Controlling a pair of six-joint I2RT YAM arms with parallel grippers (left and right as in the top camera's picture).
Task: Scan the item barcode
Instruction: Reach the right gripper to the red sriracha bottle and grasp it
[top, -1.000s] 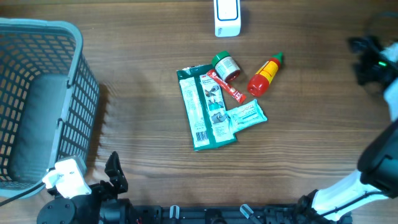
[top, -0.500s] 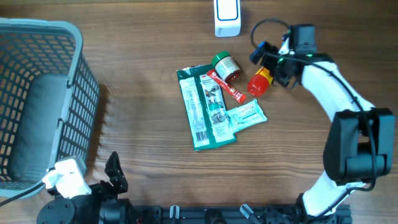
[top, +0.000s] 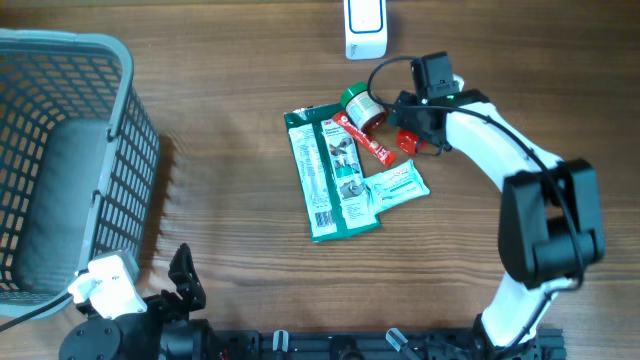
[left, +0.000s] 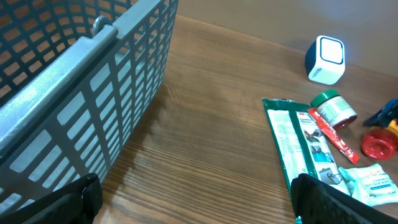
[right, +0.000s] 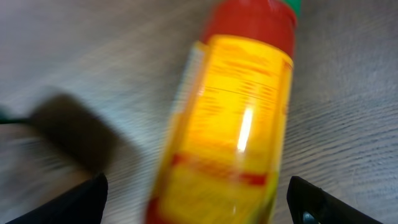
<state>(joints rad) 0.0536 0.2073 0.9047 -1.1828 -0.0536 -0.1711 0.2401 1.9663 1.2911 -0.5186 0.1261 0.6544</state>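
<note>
Red-and-yellow plastic fills the right wrist view: the bottle (right: 230, 124) lies on its side on the wooden table (top: 220, 120), just right of the green-lidded jar (top: 362, 105) and the red sachet (top: 366, 140). The right gripper (right: 199, 198) is low over it. Its fingers stand wide apart, one either side of the bottle, and as far as the blurred picture shows they have hold of nothing. The left gripper (left: 202, 202) waits near the basket (top: 70, 150), spread fully and empty.

The danger, I judge, is in the closing. The bottle is round and slick, so a pinch off its middle could make it roll or shoot out toward the jar. The jar and sachet lie close enough that a finger might nudge them or come down on the sachet as well. No barcode shows from here. If it ends up under a finger, or turned away from the white box (top: 365, 25) at the far edge, likely the scanner, the reading would fail.
</note>
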